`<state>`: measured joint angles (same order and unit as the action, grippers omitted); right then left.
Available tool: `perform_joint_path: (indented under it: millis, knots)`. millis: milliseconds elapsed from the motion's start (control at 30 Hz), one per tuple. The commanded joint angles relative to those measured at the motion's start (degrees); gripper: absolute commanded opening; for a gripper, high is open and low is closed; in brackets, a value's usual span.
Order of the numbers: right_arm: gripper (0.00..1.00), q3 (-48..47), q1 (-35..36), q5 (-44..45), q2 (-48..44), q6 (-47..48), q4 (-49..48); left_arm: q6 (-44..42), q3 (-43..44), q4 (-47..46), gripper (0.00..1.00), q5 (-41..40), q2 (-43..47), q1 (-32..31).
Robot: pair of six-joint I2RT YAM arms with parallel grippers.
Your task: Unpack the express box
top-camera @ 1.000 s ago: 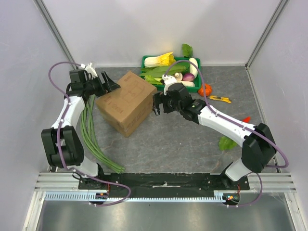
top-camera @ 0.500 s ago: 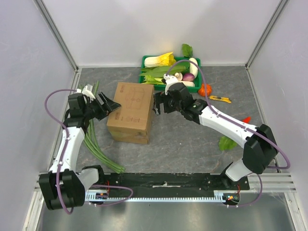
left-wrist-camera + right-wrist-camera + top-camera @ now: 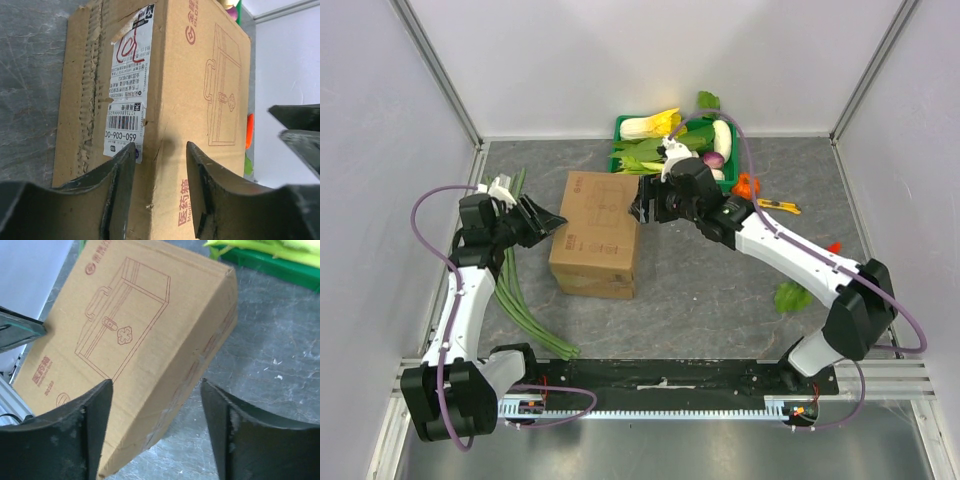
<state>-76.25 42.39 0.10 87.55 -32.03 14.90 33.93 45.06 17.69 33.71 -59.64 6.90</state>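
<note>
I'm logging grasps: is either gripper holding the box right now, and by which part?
Nothing is held. The left gripper is open, facing the box's labelled edge. The right gripper is open above its far right corner.

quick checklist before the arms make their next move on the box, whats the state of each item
1. Express box flaps opened: not ok, the top looks shut.
2. Left gripper open, with the box's labelled corner edge in line between its fingers: ok.
3. Right gripper open, at the box's right side: ok.
4. Either gripper's fingers touching the cardboard: cannot tell.
5. Yellow utility knife lying free on the table, right of the box: ok.
</note>
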Motion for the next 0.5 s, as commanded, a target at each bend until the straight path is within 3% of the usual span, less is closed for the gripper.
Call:
perform_joint_path:
  millis: [0, 167, 333, 467]
  knots:
    - [0.74, -1.3, 0.1, -1.7, 3.3, -1.5, 1.1, 1.2, 3.8, -1.9, 0.48, 6.5, -0.3, -0.3]
    - [0.6, 0.0, 0.2, 0.2, 3.8, -1.5, 3.6, -0.6, 4.9, -2.8, 0.47, 10.5, -1.1, -0.4]
    - [0.53, 2.6, 0.1, 5.4, 1.7, -1.7, 6.8, -0.7, 5.0, -4.5, 0.47, 13.2, -1.2, -0.5]
    - [0.5, 5.5, 0.0, 7.9, 0.3, -2.0, 9.7, -1.2, 6.5, -4.3, 0.55, 10.6, -0.7, -0.5]
